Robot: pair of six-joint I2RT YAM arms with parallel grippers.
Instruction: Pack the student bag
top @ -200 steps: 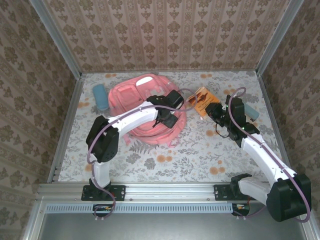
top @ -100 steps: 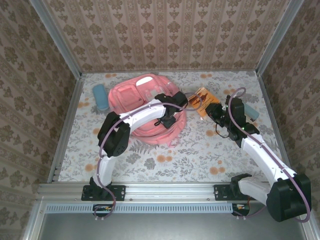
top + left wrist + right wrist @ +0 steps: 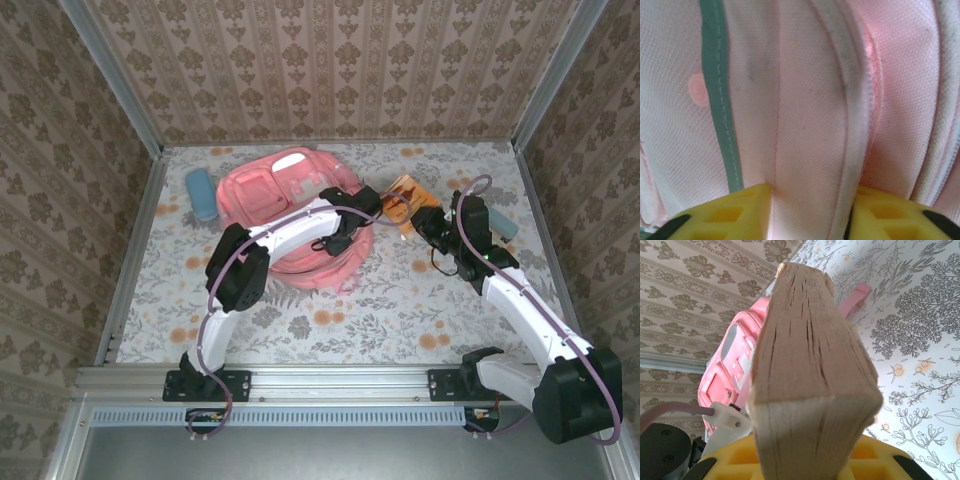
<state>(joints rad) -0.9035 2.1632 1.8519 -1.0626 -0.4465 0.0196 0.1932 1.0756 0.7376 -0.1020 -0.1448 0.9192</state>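
Opening the student bag (image 3: 285,200) looks like the step in hand. It lies flat at the back-left of the bench (image 3: 400,300), and your left tool (image 3: 340,238) sits on its right edge. Your right tool (image 3: 425,222) grips a thick book (image 3: 403,192), held just beside the bag's right side. Next, I judge, you need to pinch the fabric and lift it enough to make a mouth, then bring the book across and slide it in edge first. The left wrist view gives what the top one hides: a fold of pink fabric between the closing yellow fingers (image 3: 725,212), beside a zip. The right wrist view shows the book's page edges, with the bag beyond them.
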